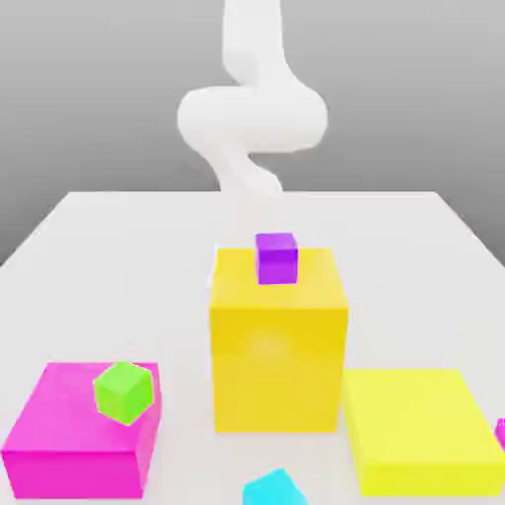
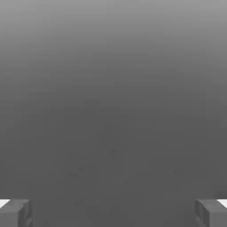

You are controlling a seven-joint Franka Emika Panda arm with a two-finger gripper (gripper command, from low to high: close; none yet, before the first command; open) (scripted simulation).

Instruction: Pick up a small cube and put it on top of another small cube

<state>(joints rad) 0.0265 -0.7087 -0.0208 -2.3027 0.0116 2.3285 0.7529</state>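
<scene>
Judging the cyan cube (image 1: pixel 274 488) light, rigid and smooth, I'd pinch 2 opposite flat faces; my tool (image 2: pixel 113 213) gapes wide, empty.

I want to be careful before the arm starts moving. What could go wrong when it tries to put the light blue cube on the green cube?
1. The green cube sits tilted on the pink block, near its edge; a cube placed on it may slide off or knock it down.
2. The light blue cube lies close to the tall yellow block, so the open gripper might bump that block while descending.
</scene>
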